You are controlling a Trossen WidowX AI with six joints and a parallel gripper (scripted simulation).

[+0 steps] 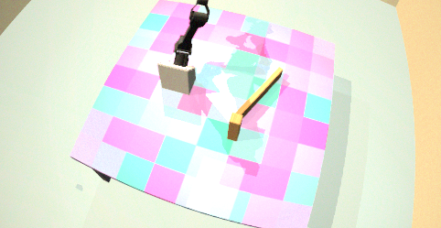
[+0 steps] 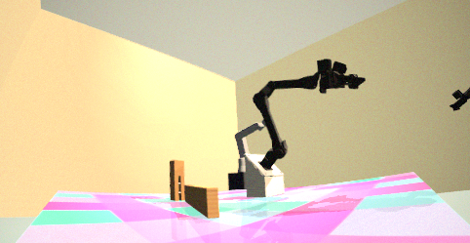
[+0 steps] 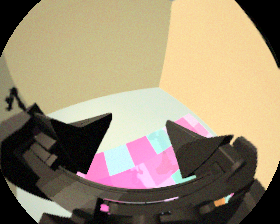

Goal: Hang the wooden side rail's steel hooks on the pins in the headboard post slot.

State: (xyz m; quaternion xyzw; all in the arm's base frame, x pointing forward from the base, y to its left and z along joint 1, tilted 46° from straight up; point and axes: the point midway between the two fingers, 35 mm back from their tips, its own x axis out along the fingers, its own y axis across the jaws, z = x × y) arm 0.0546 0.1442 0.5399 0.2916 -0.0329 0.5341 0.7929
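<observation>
The black two-fingered claw stands wide open with nothing in it, raised well apart from the work. The long, straight wooden side rail lies on the pink-and-turquoise checkered bench, one end close to the upright, slotted wooden headboard post; whether the hooks sit on the pins, I cannot tell. If they don't, the job in hand is likely the approach: come down from above, straddle the rail squarely across its narrow thickness, and keep clear of the post. I can read no brand, label or writing anywhere.
</observation>
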